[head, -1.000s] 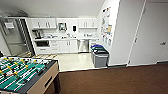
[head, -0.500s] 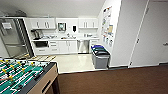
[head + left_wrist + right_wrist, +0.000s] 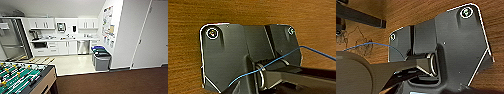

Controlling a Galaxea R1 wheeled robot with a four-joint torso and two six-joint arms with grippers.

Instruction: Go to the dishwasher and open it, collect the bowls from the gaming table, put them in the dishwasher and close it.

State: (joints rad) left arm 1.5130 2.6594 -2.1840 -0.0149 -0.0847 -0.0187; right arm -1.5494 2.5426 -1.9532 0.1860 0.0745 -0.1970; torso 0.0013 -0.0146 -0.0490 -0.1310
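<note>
The head view looks across a brown wood-grain floor into a small kitchen with a pale floor [image 3: 72, 63]; the dishwasher [image 3: 83, 47], a steel front under the worktop [image 3: 62, 39], stands shut in the far row of white cabinets [image 3: 62, 47], near the middle of the back wall; white wall cupboards [image 3: 41, 23] hang above the worktop, with a dark coffee machine [image 3: 33, 35] at its left end; a tall steel fridge [image 3: 11, 40] fills the left side of the kitchen; a grey bin [image 3: 101, 60] with blue and green lids stands against the white wall on the right, between the dishwasher and the brown floor; posters [image 3: 108, 23] hang on that wall; a pale door [image 3: 152, 37] closes the right side. The gaming table [image 3: 22, 77], green field with rods, sits at the lower left, well apart from the dishwasher; whether bowls lie on it cannot be told. Both wrist views show dark robot plates over a brown wood-grain floor, each crossed by a thin blue cable [image 3: 278, 60]; for either gripper, wide or narrow cannot be told.
</note>
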